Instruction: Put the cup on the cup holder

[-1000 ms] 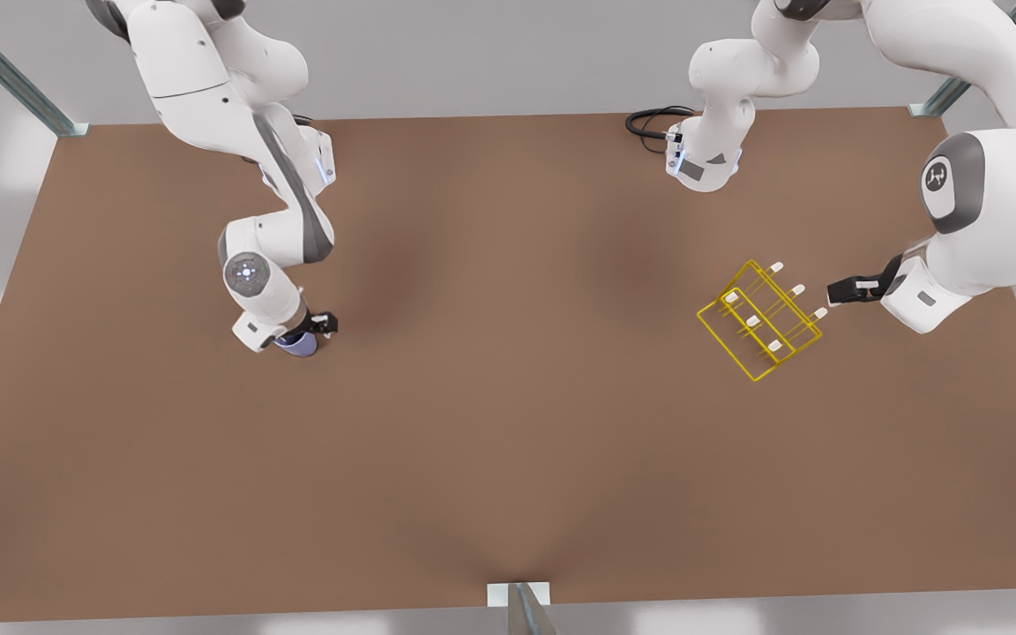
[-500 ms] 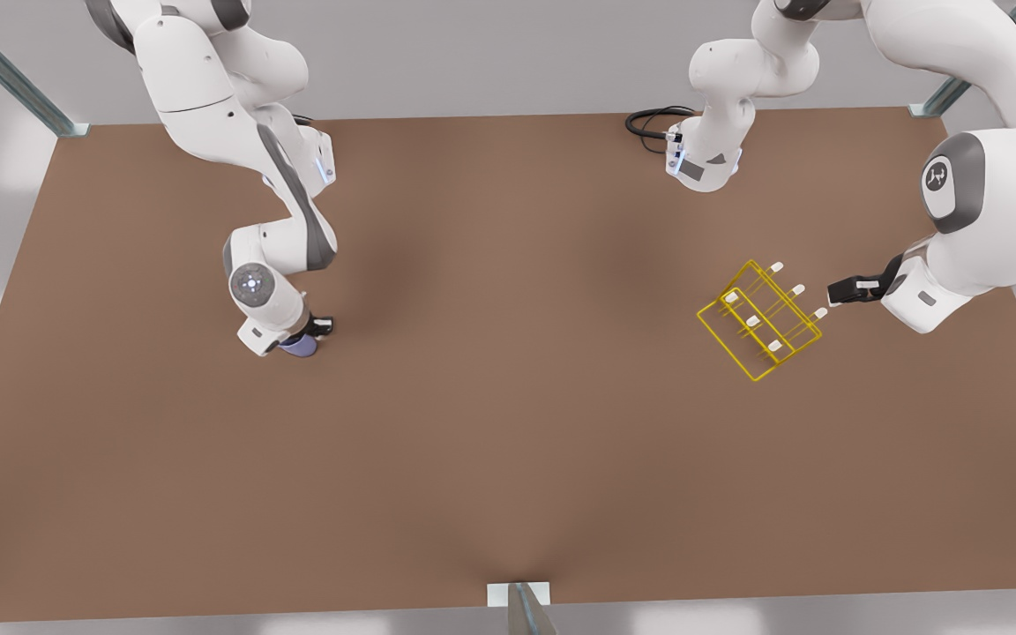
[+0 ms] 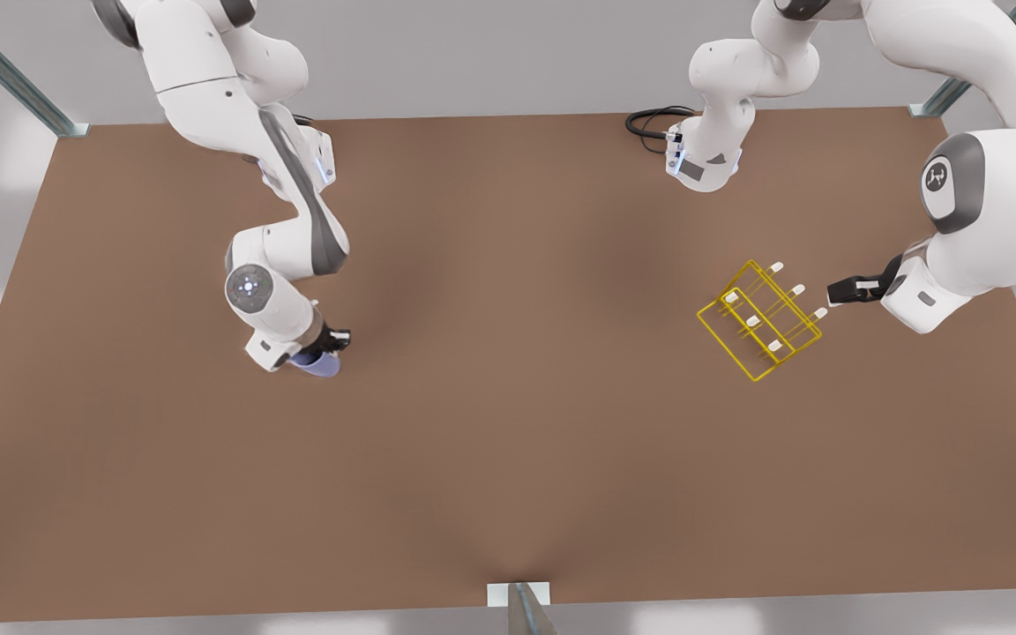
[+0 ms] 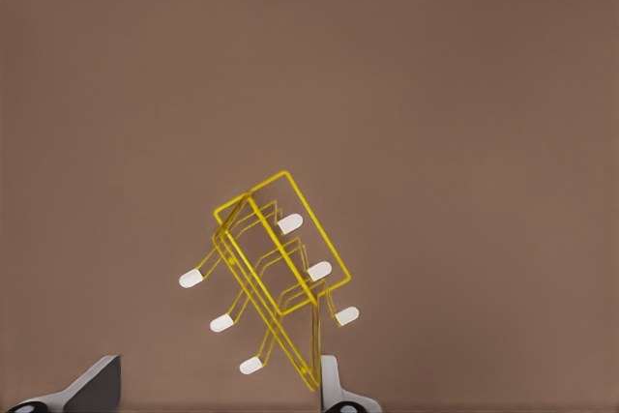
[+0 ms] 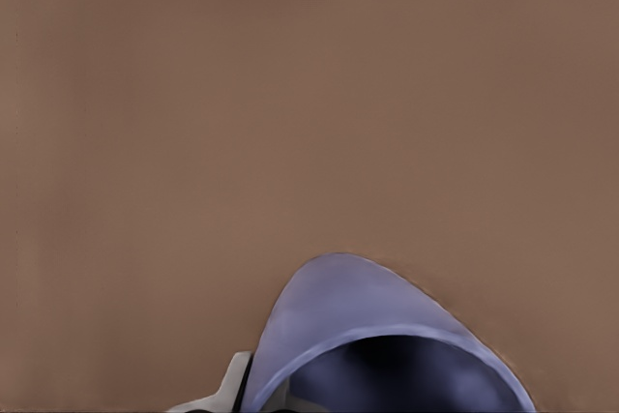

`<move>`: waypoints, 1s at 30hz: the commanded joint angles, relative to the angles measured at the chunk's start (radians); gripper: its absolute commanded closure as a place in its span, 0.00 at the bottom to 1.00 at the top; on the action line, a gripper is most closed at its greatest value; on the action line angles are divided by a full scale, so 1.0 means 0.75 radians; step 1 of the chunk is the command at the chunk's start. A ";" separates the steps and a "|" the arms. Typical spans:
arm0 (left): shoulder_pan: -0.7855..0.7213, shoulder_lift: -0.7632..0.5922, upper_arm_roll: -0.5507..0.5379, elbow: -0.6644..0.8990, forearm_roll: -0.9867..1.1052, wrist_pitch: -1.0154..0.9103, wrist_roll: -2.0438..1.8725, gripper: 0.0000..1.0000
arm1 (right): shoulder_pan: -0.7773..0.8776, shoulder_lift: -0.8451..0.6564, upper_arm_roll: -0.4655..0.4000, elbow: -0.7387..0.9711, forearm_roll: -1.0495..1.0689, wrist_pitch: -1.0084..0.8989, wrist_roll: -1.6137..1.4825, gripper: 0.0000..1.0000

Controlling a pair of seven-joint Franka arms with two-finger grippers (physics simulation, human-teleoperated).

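Front view first: you had the right claw (image 3: pixel 324 346) clenched on the cup (image 3: pixel 318 362) at the front view's left, low over the brown worktop (image 3: pixel 508 459). The cup holder (image 3: pixel 759 319) stood well apart at the front view's right, with the left claw (image 3: pixel 836 292) waiting just beside it. Carrying and placing were left to do, and nothing lay between. Left wrist view: your claw's fingers (image 4: pixel 97 384) sat spread apart, released, near the holder (image 4: pixel 276 268). Right wrist view: the cup (image 5: pixel 377 336) was tilted, its mouth showing.
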State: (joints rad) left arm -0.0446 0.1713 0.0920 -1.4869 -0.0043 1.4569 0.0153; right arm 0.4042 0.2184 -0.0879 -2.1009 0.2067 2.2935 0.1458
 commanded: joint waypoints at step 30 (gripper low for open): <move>-0.069 -0.014 -0.008 0.009 0.002 0.005 -0.180 0.00 | 0.414 1.159 0.033 1.220 2.036 -0.152 -1.507 0.79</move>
State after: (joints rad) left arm -0.0972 0.1624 0.0857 -1.4806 -0.0038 1.4466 -0.0449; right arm 0.7116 1.0808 -0.0622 -1.1873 1.7287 2.1779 -0.6140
